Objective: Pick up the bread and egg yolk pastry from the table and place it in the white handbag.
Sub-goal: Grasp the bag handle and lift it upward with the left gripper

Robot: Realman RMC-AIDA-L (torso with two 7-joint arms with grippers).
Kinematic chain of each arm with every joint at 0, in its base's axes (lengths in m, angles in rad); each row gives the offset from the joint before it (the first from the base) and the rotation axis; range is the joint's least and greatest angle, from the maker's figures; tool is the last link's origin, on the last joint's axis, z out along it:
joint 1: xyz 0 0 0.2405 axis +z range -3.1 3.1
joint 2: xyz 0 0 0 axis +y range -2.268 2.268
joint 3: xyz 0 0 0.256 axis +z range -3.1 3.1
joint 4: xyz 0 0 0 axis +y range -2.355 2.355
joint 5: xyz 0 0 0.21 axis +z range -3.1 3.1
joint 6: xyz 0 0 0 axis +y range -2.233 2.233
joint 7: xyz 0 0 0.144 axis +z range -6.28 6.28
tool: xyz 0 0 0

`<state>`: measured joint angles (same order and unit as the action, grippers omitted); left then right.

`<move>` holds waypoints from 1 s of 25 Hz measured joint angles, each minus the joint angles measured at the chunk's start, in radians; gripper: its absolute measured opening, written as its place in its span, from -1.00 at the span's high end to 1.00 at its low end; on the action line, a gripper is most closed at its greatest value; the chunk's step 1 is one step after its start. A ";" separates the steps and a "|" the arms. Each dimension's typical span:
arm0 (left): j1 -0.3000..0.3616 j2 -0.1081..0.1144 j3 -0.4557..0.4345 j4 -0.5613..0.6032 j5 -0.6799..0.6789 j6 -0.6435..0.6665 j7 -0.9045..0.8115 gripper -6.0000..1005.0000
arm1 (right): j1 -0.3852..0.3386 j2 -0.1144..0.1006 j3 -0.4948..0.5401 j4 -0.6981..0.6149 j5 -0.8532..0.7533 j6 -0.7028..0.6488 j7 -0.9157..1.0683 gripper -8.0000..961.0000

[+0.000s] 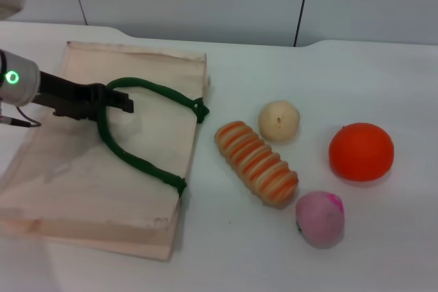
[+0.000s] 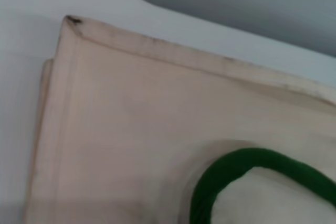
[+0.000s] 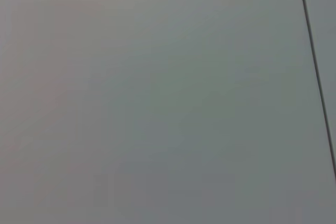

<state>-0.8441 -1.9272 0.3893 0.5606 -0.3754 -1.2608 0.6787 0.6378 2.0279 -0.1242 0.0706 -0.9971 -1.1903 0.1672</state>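
The white handbag (image 1: pixel 82 169) lies flat on the left of the table, its dark green rope handle (image 1: pixel 137 162) looped on top. My left gripper (image 1: pixel 122 102) reaches in from the left and sits at the top of the handle loop, over the bag. The left wrist view shows the bag's cloth (image 2: pixel 131 119) and a curve of the green handle (image 2: pixel 236 166). The striped bread (image 1: pixel 256 163) lies to the right of the bag. The egg yolk pastry (image 1: pixel 278 120) sits just behind the bread's far end. My right gripper is out of view.
A larger orange ball (image 1: pixel 361 151) sits at the right and a pink ball (image 1: pixel 319 219) in front of it, close to the bread's near end. The grey wall runs behind the table's far edge. The right wrist view shows only a grey wall panel (image 3: pixel 157 98).
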 joint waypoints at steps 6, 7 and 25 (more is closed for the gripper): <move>-0.010 0.004 0.014 -0.019 0.033 0.006 -0.017 -0.68 | 0.004 0.000 0.000 0.000 0.000 0.000 0.000 -0.76; -0.010 0.004 0.016 -0.022 0.037 0.006 -0.019 -0.68 | 0.005 0.000 0.000 0.000 0.000 0.000 0.000 -0.76; -0.029 0.012 0.017 -0.077 0.097 0.064 -0.023 -0.35 | 0.008 0.002 0.000 0.007 0.000 -0.009 0.000 -0.76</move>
<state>-0.8732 -1.9149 0.4063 0.4838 -0.2782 -1.1966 0.6553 0.6458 2.0295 -0.1242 0.0776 -0.9970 -1.1990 0.1672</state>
